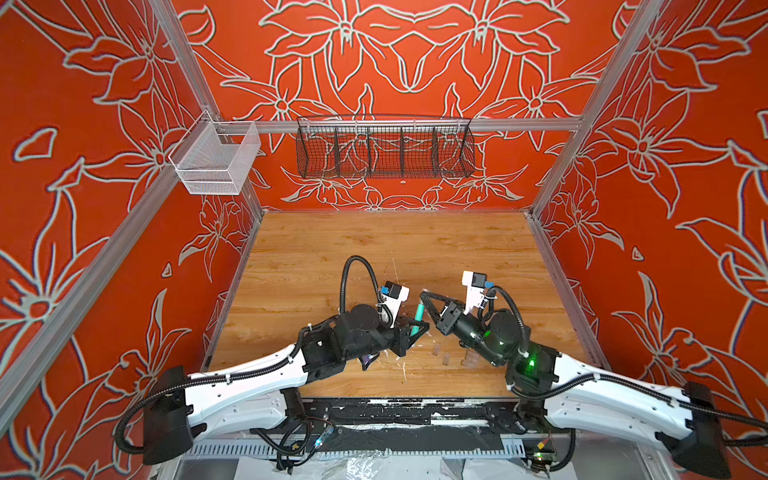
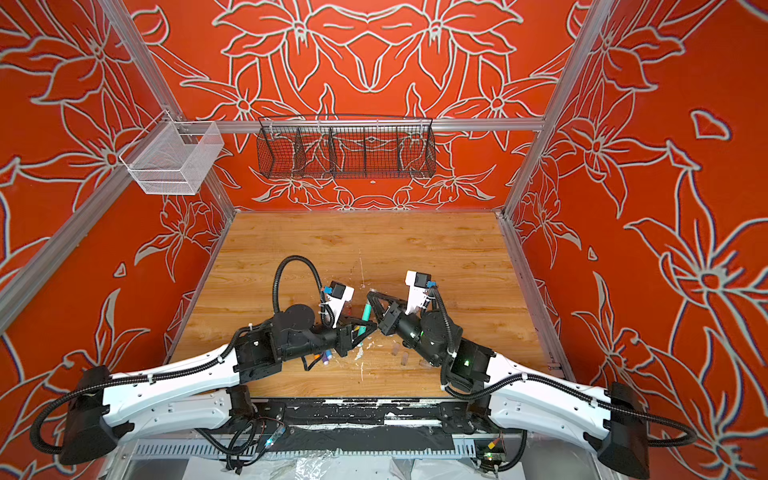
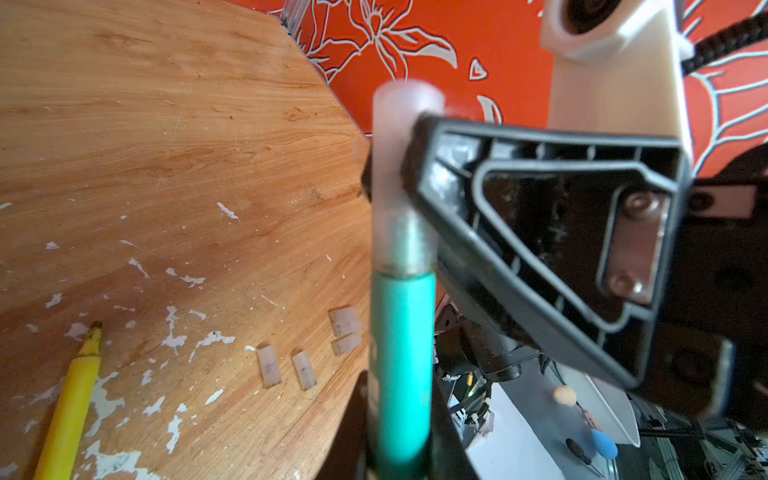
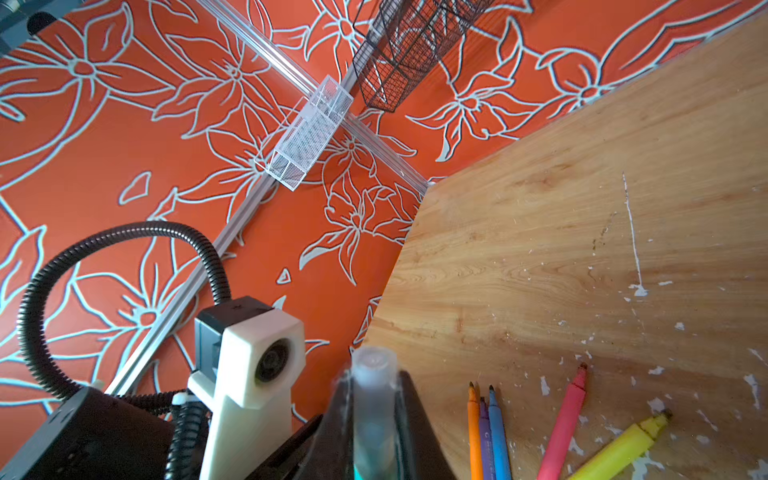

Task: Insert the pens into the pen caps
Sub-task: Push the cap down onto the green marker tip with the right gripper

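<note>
There's the green pen (image 3: 401, 353), clamped in the left gripper (image 1: 417, 331) over the counter (image 4: 582, 208), its tip inside the clear cap (image 3: 395, 137) pinched by the right gripper (image 4: 374, 399). First pairing nearly seated, I'd say. Five bare pens (image 4: 496, 432) near left, loose caps (image 3: 269, 365) near right, all waiting.

The green pen (image 3: 401, 374) is blurred and, like the yellow pen (image 3: 68, 411), cut off at the edge.
</note>
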Available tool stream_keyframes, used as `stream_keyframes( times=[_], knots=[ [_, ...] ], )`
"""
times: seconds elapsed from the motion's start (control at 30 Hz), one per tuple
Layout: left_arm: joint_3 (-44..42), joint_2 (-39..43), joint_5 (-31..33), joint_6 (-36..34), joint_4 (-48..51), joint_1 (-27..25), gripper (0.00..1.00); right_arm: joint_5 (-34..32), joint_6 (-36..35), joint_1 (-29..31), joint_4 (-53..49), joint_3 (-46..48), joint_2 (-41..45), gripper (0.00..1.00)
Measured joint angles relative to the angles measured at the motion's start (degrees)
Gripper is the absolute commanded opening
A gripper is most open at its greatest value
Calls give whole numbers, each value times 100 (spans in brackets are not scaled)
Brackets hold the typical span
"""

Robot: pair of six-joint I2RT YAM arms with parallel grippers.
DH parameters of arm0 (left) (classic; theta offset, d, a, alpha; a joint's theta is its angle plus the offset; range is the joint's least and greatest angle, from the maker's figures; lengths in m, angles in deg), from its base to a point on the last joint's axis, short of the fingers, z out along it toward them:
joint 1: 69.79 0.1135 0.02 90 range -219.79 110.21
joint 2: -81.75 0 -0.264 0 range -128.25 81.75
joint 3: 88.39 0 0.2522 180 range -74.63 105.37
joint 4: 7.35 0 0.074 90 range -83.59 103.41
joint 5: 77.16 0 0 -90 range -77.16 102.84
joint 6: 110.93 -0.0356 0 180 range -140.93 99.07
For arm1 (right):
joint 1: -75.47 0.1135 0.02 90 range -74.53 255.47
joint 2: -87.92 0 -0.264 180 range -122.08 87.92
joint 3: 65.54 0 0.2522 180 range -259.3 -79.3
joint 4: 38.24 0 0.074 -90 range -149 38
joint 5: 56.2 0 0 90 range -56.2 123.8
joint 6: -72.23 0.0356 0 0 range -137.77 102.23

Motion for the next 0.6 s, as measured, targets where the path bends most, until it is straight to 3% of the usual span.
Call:
stream_keyframes(
  times=[0.6],
  knots=[
    [188,-28,-393,-514,431,295,0,-802,-74,415,424,94,-317,0]
  ],
)
